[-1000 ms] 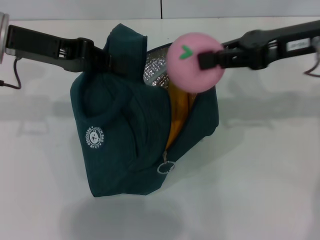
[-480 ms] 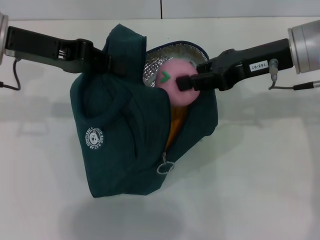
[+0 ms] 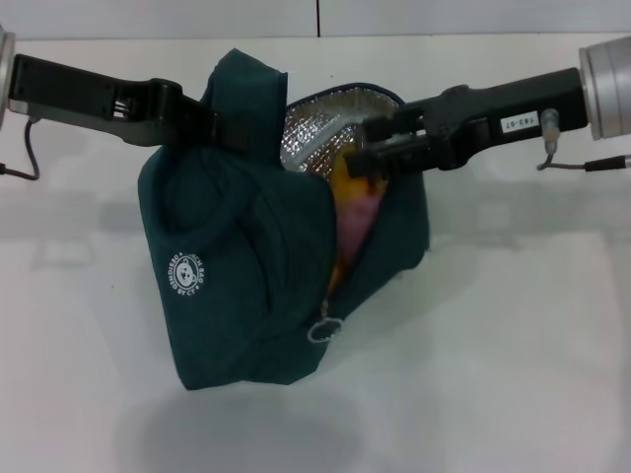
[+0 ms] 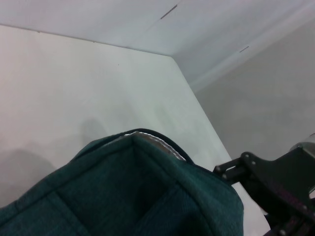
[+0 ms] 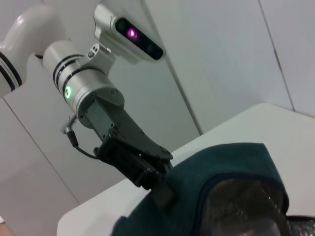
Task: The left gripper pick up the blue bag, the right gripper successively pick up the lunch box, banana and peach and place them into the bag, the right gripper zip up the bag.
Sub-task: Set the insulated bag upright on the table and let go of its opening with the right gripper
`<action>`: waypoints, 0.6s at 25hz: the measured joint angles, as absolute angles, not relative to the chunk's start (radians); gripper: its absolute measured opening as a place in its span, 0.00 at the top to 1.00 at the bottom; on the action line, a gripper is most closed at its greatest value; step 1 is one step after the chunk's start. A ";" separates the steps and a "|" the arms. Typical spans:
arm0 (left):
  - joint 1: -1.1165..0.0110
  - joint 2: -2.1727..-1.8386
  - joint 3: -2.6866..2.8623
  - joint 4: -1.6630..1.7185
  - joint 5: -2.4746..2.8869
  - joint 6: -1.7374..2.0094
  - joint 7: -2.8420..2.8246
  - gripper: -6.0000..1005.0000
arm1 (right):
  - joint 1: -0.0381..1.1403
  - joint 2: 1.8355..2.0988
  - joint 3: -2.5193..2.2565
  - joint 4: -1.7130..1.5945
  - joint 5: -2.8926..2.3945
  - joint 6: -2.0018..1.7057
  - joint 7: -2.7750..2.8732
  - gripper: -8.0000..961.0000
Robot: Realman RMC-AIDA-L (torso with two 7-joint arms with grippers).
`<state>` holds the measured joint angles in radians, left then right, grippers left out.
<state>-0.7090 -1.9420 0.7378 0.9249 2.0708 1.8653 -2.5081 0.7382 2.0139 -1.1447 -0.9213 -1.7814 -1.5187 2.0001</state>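
The blue bag [image 3: 246,256] hangs above the table, my left gripper [image 3: 219,122] shut on its handle. Its mouth gapes open and shows the silver lining [image 3: 311,128]. At that mouth my right gripper [image 3: 363,150] stands open. Just below its fingers the pink peach [image 3: 355,212] lies inside the bag, next to the yellow banana [image 3: 340,177]. The lunch box is hidden. The zip-pull ring [image 3: 325,330] dangles at the low end of the opening. In the right wrist view the left gripper [image 5: 142,169] grips the bag [image 5: 221,162]. The left wrist view shows the bag's top [image 4: 128,196] and the right gripper [image 4: 266,182] beyond it.
The white table [image 3: 513,374] spreads under and around the hanging bag. A wall [image 3: 414,15] rises behind the table's far edge. A thin cable [image 3: 577,163] trails from the right arm.
The right gripper carried the peach down from above the bag into its mouth and let it go. The peach now lies inside. The left gripper and the bag stayed in place.
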 joint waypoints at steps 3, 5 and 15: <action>-0.709 -1.942 0.738 0.925 2.071 1.865 -2.508 0.95 | 0.720 2.010 -1.138 -0.952 -1.774 -1.524 2.003 0.33; -0.709 -1.942 0.738 0.925 2.071 1.865 -2.508 0.95 | 0.696 2.010 -1.110 -0.980 -1.773 -1.523 2.026 0.25; -0.709 -1.941 0.738 0.925 2.071 1.865 -2.507 0.95 | 0.620 1.973 -0.923 -0.815 -1.790 -1.507 2.192 0.17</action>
<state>-0.7087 -1.9412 0.7378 0.9249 2.0709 1.8653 -2.5068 0.6202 1.9726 -0.9230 -0.8145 -1.7900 -1.5071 2.1916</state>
